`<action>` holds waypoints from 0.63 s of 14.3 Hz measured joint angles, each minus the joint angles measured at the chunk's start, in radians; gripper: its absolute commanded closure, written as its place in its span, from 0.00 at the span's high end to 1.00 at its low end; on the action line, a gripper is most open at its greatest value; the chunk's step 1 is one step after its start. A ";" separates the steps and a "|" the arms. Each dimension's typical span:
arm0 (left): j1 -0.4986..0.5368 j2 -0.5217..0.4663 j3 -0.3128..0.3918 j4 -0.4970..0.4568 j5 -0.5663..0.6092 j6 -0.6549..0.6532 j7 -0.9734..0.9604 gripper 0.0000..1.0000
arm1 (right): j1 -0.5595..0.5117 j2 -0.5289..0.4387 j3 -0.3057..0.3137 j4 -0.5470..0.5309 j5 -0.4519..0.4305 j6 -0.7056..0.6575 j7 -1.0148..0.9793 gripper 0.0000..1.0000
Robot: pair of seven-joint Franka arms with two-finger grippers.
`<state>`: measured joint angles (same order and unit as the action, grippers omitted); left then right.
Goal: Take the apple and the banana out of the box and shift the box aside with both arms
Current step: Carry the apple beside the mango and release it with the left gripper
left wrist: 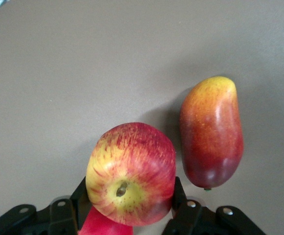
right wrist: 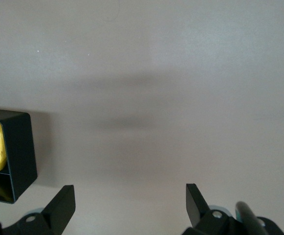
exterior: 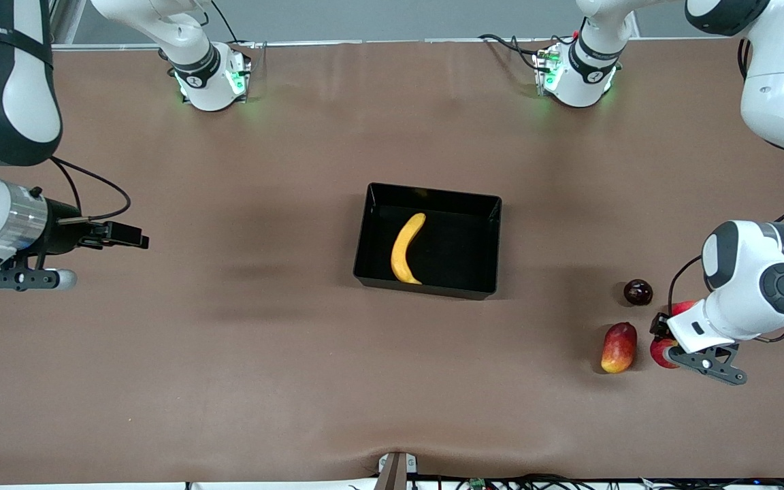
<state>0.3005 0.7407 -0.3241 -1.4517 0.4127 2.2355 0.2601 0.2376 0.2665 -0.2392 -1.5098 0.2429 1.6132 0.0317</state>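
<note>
Yellow banana (exterior: pixel 408 248) in black box (exterior: pixel 433 289); I log left end effector (left wrist: pixel 130 208) clamped on apple (left wrist: pixel 131 174) beside mango (left wrist: pixel 211 132); right end effector (right wrist: pixel 130 203) spread wide, waiting above bare surface (exterior: pixel 229 354).

Left gripper (left wrist: pixel 131 205) is clamped well above the table; right gripper (right wrist: pixel 130 203) waits, spread wide.

table (exterior: pixel 229 354): covered in a brown, matt sheet, cloth-like, slightly rippled at its near edge
box (exterior: pixel 487 245): black plastic, glossy walls
banana (exterior: pixel 407 249): smooth yellow skin, dull sheen
apple (left wrist: pixel 132 174): streaked red and yellow, waxy gloss
mango (left wrist: pixel 211 131): smooth, softly shiny
dark round fruit (exterior: pixel 638 292): polished, possibly plastic
left gripper (left wrist: pixel 129 213): matt black fingers
</note>
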 measured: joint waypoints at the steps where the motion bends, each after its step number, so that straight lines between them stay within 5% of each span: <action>1: -0.001 0.006 0.006 0.000 0.000 0.004 0.000 0.00 | 0.015 0.000 0.000 0.000 0.001 0.000 0.022 1.00; 9: -0.006 0.082 0.046 0.002 0.001 0.102 0.018 0.00 | 0.086 0.000 0.003 0.000 0.002 0.000 0.112 1.00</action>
<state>0.2942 0.8223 -0.2778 -1.4492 0.4137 2.3370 0.2781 0.3232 0.2665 -0.2366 -1.5096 0.2450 1.6133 0.1434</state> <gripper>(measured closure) 0.335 0.000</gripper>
